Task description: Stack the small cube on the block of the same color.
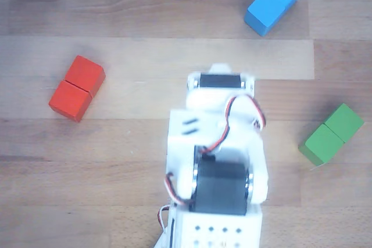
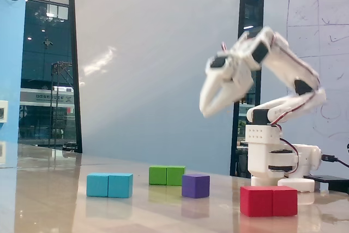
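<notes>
In the fixed view the small cube point(image 2: 196, 185) looks dark blue-violet and rests on the table between the green and red blocks. The block of the same color point(image 2: 109, 185), light blue with a middle seam, lies to its left; in the other view this light blue block point(image 1: 274, 2) sits at the top right. My gripper point(image 2: 209, 108) hangs high above the cube, tilted down to the left and blurred by motion, with its fingertips together and nothing held. In the other view the white arm point(image 1: 218, 143) covers the centre, hiding the cube and the fingertips.
A green block point(image 2: 167, 175) lies behind the cube and a red block point(image 2: 269, 201) at the front right, before the arm's base point(image 2: 275, 159). In the other view the red block point(image 1: 77, 87) is left of the arm and the green block point(image 1: 332, 134) right.
</notes>
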`<action>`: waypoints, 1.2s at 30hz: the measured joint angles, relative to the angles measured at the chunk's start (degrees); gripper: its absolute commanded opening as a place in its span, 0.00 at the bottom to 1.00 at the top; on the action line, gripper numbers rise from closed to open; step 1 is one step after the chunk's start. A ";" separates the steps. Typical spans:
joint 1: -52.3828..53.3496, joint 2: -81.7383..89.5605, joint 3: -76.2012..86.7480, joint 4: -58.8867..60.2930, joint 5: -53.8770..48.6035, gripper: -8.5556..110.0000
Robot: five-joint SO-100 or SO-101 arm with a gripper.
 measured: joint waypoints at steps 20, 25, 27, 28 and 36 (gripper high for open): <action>0.00 -44.03 -55.20 18.81 -1.76 0.08; 0.00 -46.05 -55.20 21.09 -2.11 0.08; 0.00 -46.05 -54.93 21.09 -2.29 0.08; 0.00 -46.05 -54.49 21.09 -2.29 0.08; 0.00 -46.05 -47.72 21.09 -2.29 0.08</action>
